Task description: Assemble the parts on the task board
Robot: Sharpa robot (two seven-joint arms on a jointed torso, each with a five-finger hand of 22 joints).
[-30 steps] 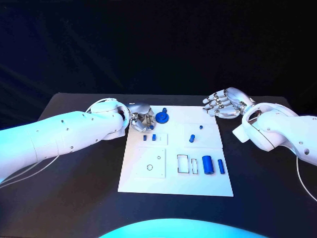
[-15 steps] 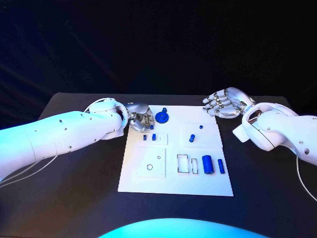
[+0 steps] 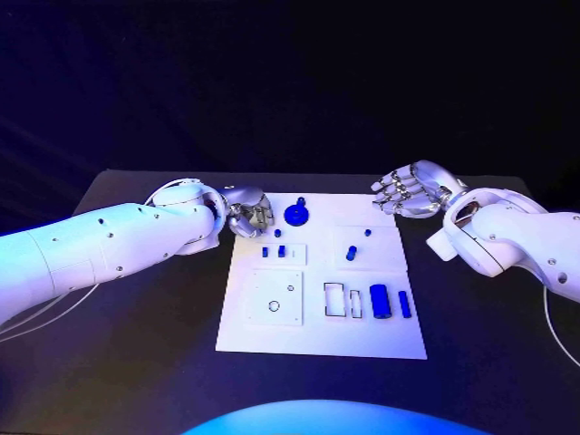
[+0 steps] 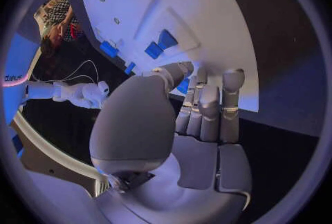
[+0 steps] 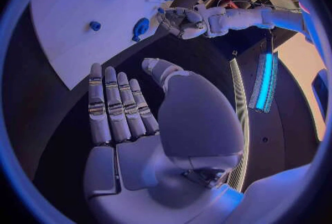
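The white task board (image 3: 323, 317) lies in the middle of the black table. A round blue part (image 3: 296, 216) stands near its far left corner. Small blue pieces (image 3: 275, 251) sit in a left recess, and others (image 3: 352, 253) lie mid-board. A blue cylinder (image 3: 381, 300) and a thinner bar (image 3: 404, 304) rest at the near right. My left hand (image 3: 248, 216) hovers at the board's far left edge, just left of the round part, holding nothing; its fingers (image 4: 207, 108) are curled in toward the palm. My right hand (image 3: 414, 190) stays off the far right corner, fingers (image 5: 114, 105) extended and empty.
The board has a raised square plate (image 3: 275, 297) with holes at the near left and outlined slots (image 3: 334, 300) beside the cylinder. Bare black table (image 3: 147, 344) surrounds the board on all sides.
My left hand has drawn back a little to the left, away from the round blue part. My right hand has stayed where it was.
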